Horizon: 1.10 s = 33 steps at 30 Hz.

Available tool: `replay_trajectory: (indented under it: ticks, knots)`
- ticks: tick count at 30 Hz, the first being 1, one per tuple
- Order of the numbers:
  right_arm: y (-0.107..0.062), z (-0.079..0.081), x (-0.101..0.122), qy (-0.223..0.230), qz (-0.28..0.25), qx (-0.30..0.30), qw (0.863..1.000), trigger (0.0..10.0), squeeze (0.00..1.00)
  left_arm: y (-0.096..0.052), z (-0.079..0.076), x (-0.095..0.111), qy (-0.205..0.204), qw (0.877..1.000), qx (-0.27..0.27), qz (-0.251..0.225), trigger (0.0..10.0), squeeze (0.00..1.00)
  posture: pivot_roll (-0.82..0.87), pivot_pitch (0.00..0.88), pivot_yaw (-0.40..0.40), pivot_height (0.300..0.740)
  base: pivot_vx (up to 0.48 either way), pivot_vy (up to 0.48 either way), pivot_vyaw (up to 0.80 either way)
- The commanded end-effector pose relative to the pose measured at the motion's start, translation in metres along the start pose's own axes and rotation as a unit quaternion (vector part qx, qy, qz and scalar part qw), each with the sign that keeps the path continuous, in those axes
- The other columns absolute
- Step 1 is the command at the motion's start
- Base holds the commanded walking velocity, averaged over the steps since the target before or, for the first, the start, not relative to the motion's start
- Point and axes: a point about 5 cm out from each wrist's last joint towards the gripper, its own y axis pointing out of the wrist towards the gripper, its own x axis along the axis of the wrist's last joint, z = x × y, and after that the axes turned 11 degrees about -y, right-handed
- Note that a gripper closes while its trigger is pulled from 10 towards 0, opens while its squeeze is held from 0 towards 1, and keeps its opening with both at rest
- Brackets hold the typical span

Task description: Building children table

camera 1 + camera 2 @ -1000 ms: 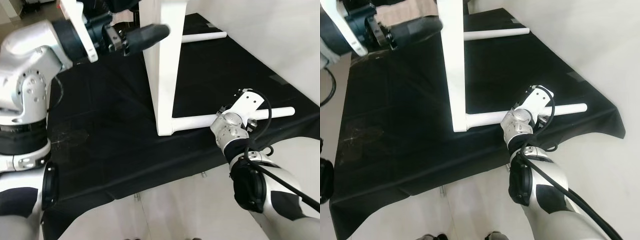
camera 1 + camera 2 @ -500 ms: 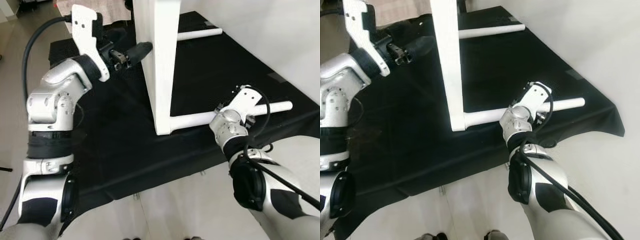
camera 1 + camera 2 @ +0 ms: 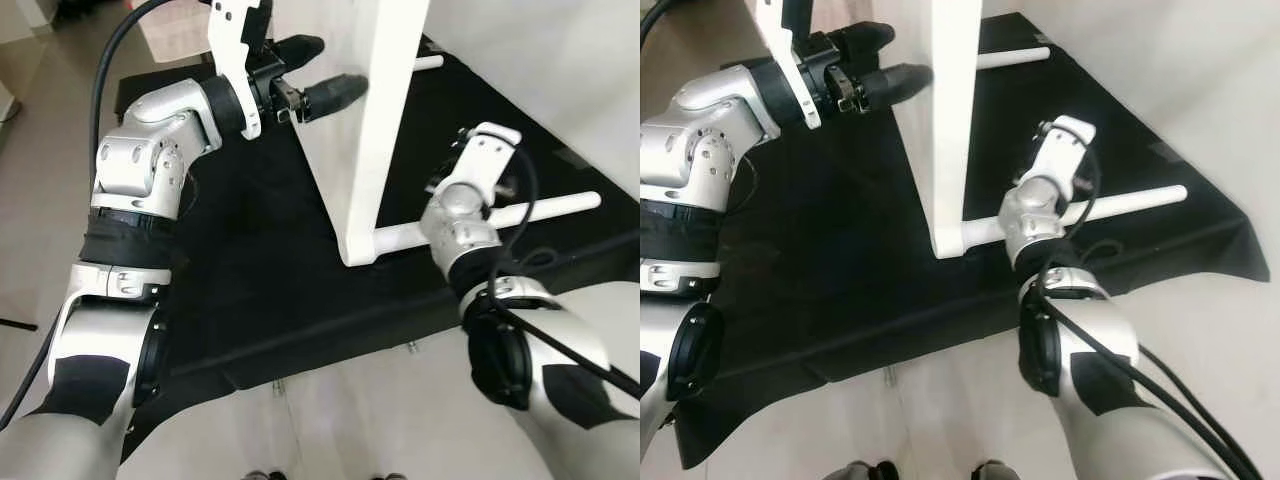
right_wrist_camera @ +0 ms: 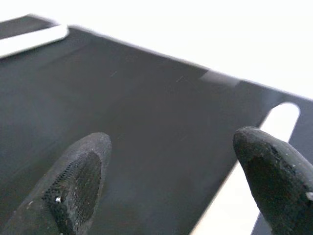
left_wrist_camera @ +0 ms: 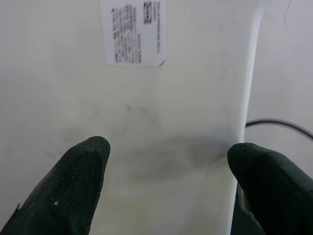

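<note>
The white tabletop [image 3: 385, 120] stands on edge on a black cloth [image 3: 250, 260]. Two white legs stick out from it to the right, a near leg [image 3: 540, 210] and a far leg [image 3: 428, 63]. My left gripper [image 3: 325, 68] is open at the panel's left face, its fingertips close to the surface. In the left wrist view the open left gripper [image 5: 168, 152] faces the white panel below a printed label [image 5: 134, 32]. My right wrist [image 3: 468, 190] is raised just above the near leg. The right gripper [image 4: 173, 139] is open over the cloth, holding nothing, with the near leg [image 4: 244, 166] beside one finger.
The black cloth covers a table ahead and ends at a wrinkled front edge [image 3: 330, 345] near my feet. Pale floor [image 3: 350, 420] lies in front of it. A white wall [image 3: 560, 70] runs along the right. A black cable [image 3: 525, 250] loops beside my right forearm.
My left gripper has shifted slightly at the panel's left face. My right wrist has lifted off the near leg. The panel now stands further right in the picture, and the view has shifted.
</note>
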Motion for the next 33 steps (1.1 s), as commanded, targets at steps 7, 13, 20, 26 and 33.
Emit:
replay_trajectory:
  ticks: [7,13,20,26,33]
  knots:
    - [-0.006,-0.002,0.059,-0.002,-0.203,0.033,0.979,10.0,0.0,0.001,-0.006,0.006,0.022,1.0,-0.019,-0.01,10.0,0.0,-0.07,0.134,0.025,0.74,0.0,0.0,0.0]
    - [-0.022,0.014,0.083,0.009,-0.307,0.18,0.935,10.0,0.0,-0.012,-0.005,0.014,0.039,0.999,0.003,-0.035,10.0,0.0,-0.07,0.126,0.015,0.74,0.0,0.0,0.0]
    - [-0.039,0.031,0.072,-0.061,-0.343,0.323,0.88,10.0,0.0,-0.067,-0.01,0.025,0.089,0.984,0.119,-0.101,10.0,0.0,-0.08,0.112,-0.016,0.74,0.0,0.0,0.0]
    - [-0.054,0.038,0.045,-0.084,-0.349,0.369,0.858,10.0,0.0,-0.102,-0.013,0.016,0.099,0.965,0.21,-0.125,10.0,0.0,-0.07,0.109,-0.033,0.74,0.0,0.0,0.0]
    - [-0.068,0.031,-0.001,-0.105,-0.334,0.414,0.84,10.0,0.0,-0.164,-0.036,-0.04,0.048,0.932,0.346,-0.092,10.0,0.0,-0.1,0.076,-0.065,0.74,0.0,0.0,0.0]
